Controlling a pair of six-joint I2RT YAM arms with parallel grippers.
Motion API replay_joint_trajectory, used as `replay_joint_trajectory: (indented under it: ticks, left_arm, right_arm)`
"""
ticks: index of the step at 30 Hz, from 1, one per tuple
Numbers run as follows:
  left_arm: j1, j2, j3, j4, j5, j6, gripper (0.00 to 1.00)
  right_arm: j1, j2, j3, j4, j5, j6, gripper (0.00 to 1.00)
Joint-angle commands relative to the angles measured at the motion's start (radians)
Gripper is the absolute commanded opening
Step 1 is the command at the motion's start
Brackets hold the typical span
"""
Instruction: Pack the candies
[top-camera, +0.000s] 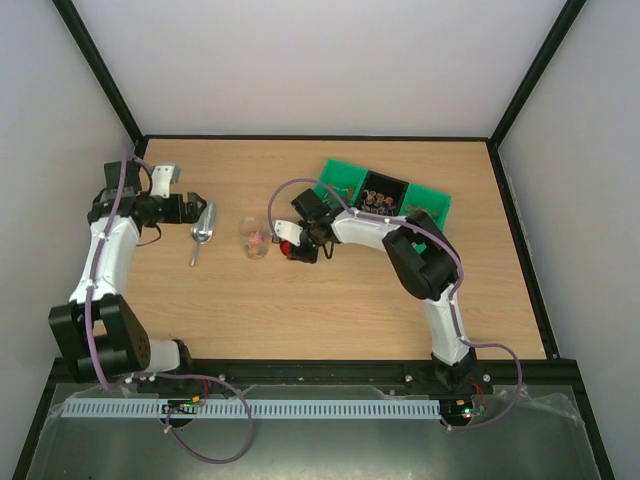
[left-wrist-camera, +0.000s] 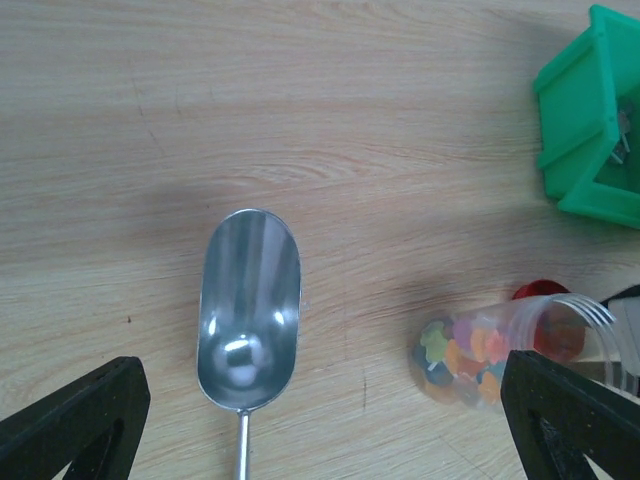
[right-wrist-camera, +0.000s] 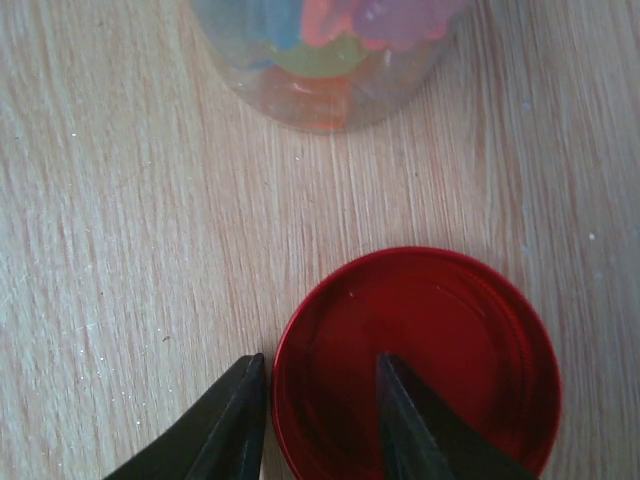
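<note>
The candies (left-wrist-camera: 465, 355) sat in a clear jar (top-camera: 254, 236) on the table (top-camera: 350, 310) between the two arms, filling only its lower part. The coming move, as I judged it, turned on the red lid (right-wrist-camera: 415, 360). It lay flat, hollow side up, right under the right gripper (right-wrist-camera: 320, 365), with the jar just beyond the fingertips and near the lid but not touching it. The right gripper's fingers stood partway apart astride the lid's left rim, one outside and one inside the hollow, with no pinch on the rim showing. A round lid offered no long axis, so any point on the rim would have served. The right arm was much the nearer to both lid and jar. The left gripper (left-wrist-camera: 320, 360) hung spread wide over the metal scoop (left-wrist-camera: 250, 310), holding nothing. The scoop lay empty, its handle pointing back toward that wrist, well to the left of the jar.
</note>
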Motion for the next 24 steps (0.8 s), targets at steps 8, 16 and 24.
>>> replay_joint_trajectory:
  ticks: [8,16,24]
  left_arm:
    - [-0.040,0.240,0.175,-0.151,0.118,-0.017,0.99]
    - [-0.139,0.262,0.130,-0.123,0.219,0.037,0.99]
    - [-0.140,0.393,0.258,-0.165,0.151,0.149,0.60]
  right_arm:
    - [0.016,-0.009,-0.058,-0.045,0.044,-0.047,0.03]
    - [0.011,-0.140,-0.142,-0.003,0.052,0.021,0.01]
    - [-0.028,-0.241,-0.134,-0.045,0.041,0.099,0.01]
